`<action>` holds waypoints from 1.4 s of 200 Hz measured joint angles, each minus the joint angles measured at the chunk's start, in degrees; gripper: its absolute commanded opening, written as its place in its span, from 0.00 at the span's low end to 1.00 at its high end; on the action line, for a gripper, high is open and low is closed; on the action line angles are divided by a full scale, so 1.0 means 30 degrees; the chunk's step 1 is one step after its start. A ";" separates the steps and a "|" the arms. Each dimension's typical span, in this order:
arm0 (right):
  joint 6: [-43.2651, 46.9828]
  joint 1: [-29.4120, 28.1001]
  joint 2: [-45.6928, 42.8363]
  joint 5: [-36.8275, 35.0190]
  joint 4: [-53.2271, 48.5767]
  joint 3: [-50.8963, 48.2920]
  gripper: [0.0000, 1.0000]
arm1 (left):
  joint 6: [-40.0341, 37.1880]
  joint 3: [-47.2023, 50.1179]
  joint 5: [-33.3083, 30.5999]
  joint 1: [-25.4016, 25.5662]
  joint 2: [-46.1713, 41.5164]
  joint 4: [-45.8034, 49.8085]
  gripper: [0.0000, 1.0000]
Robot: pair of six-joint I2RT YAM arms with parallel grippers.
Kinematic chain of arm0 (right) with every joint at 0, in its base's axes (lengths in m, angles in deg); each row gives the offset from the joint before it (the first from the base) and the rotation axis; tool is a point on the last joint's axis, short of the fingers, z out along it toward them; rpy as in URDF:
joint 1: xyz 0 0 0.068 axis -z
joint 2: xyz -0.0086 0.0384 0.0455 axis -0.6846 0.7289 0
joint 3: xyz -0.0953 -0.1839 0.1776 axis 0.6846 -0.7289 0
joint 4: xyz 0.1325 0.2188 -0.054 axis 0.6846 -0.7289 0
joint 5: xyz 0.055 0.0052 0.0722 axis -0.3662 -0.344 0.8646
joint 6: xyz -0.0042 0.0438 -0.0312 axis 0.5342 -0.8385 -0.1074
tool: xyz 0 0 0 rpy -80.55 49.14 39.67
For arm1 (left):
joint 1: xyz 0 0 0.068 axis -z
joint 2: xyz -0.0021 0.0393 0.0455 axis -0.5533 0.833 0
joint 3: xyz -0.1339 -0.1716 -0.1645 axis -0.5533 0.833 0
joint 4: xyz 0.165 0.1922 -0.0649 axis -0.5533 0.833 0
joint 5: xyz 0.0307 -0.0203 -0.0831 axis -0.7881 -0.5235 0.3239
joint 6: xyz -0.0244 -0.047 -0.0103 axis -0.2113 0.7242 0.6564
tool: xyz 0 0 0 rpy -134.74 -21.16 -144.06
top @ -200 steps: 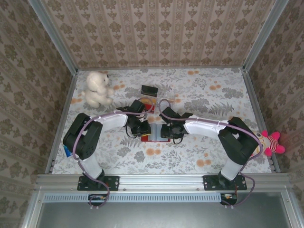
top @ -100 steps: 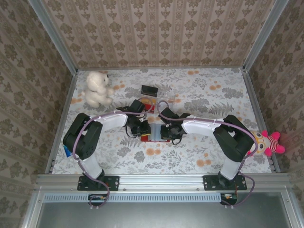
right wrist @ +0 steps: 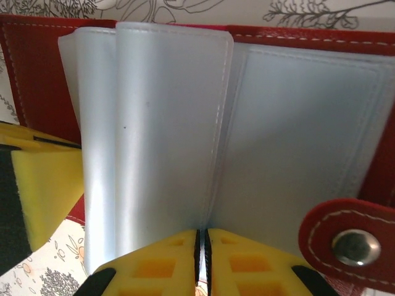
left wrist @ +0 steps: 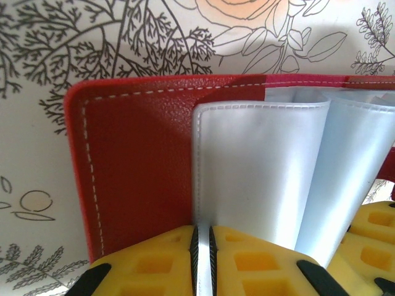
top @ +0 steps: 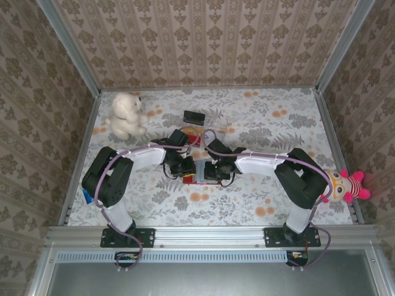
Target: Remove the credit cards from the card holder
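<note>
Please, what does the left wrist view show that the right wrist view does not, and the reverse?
Left wrist view: a broad bare part of the card holder's red cover, with its rounded stitched corner. Right wrist view: the red tab with its metal snap. Both: the clear sleeves, the floral table, and a yellow claw shut on a sleeve's edge, the left claw and the right claw.

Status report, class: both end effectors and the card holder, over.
Left end effector pinching card holder sleeve. Right end effector likewise. Holder open, nothing blocking.
</note>
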 measured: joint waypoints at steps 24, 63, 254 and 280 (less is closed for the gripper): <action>0.0000 0.0036 0.0051 0.0270 0.0539 -0.0007 0.14 | -0.0007 0.0000 -0.0007 0.0000 0.0000 0.0000 0.16; 0.0051 0.0073 -0.0066 0.0459 0.1166 -0.0131 0.16 | -0.0270 -0.0022 -0.0007 0.0000 -0.0058 0.0109 0.24; 0.9092 0.6914 -1.2619 -1.3340 0.1668 -0.2484 1.00 | -0.5238 0.0270 -0.7774 -0.9493 -1.0163 0.3468 1.00; 1.0601 0.8196 -1.2772 -1.3967 0.4306 -0.5348 1.00 | -0.5756 0.1967 -0.9806 -0.9500 -1.1176 0.1792 1.00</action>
